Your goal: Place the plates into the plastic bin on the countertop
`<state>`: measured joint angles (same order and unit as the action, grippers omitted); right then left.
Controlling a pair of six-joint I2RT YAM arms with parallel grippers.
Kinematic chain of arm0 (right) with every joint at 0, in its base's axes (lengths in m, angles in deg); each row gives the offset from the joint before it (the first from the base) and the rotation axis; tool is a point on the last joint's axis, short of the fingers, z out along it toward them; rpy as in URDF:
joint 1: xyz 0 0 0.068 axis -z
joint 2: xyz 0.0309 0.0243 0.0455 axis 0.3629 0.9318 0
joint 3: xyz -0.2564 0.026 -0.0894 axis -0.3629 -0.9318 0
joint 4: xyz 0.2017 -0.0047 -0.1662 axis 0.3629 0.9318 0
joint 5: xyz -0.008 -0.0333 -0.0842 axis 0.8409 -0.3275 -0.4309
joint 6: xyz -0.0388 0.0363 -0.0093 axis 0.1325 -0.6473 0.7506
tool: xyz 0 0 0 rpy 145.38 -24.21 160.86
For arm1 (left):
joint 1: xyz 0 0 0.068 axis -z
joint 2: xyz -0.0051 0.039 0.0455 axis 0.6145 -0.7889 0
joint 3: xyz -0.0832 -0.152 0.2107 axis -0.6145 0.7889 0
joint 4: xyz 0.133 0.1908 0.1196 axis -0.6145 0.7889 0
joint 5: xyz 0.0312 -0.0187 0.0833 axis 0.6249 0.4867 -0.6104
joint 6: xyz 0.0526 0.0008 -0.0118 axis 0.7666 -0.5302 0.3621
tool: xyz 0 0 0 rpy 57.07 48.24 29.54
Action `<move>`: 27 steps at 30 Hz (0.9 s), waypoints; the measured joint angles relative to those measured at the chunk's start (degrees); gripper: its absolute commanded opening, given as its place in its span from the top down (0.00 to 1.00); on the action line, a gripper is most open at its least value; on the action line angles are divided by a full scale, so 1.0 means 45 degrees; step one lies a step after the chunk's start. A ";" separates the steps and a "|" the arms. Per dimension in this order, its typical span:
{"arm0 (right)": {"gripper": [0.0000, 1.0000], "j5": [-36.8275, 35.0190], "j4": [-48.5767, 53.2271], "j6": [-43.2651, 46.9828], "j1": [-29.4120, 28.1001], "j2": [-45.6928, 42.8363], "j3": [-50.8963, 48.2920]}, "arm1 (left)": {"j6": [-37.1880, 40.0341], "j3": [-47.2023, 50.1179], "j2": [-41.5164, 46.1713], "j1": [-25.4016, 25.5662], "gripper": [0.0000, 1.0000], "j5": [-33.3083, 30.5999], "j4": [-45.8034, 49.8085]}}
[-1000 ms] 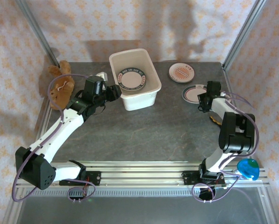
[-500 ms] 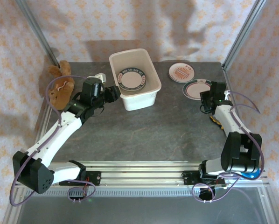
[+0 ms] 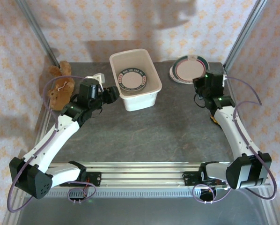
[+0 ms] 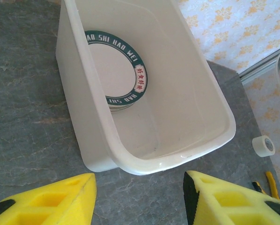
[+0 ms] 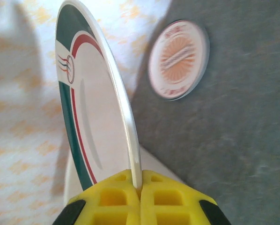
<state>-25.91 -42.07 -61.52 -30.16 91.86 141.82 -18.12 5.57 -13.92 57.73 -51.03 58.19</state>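
a brown plush teddy bear (image 3: 60,86) lies at the far left, beside an aluminium frame post (image 3: 37,28); a small white tape roll (image 4: 263,146) lies near a thin yellow object (image 4: 271,179); pale wallpaper with orange floral motifs (image 3: 130,18) stands behind

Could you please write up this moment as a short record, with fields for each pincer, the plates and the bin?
left pincer: open, empty, close to the bin's outer wall
right pincer: shut on the rim of the banded plate, held off the countertop
bin: holds a stack of lettered plates, lying flat
loose plate: sunburst plate, flat on the countertop at the far right
left to do: banded plate and sunburst plate not yet in the bin
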 measured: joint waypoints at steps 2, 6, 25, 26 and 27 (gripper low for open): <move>1.00 -0.0126 -0.0126 -0.0019 -0.0763 0.0617 0.0942 | 0.0000 0.0010 0.0000 -0.0364 0.47 0.0180 0.0010; 1.00 -0.0369 -0.0437 -0.0039 -0.2215 0.2288 0.2778 | -0.0044 0.0151 0.0068 -0.1297 0.47 0.0476 0.0068; 1.00 -0.1608 0.0471 0.0442 -0.5527 0.8752 0.8038 | 0.0398 0.0471 0.1642 -0.2084 0.47 0.0899 0.1375; 1.00 -0.1705 0.0593 0.0447 -0.5557 0.8903 0.8121 | 0.0423 0.0476 0.1637 -0.2084 0.47 0.0899 0.1423; 1.00 -0.1758 0.0685 0.0466 -0.5571 0.9049 0.8223 | 0.0437 0.0476 0.1637 -0.2084 0.47 0.0899 0.1452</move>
<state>-33.82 -38.99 -59.42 -55.23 132.58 178.83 -16.16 7.72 -6.56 48.35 -46.98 64.72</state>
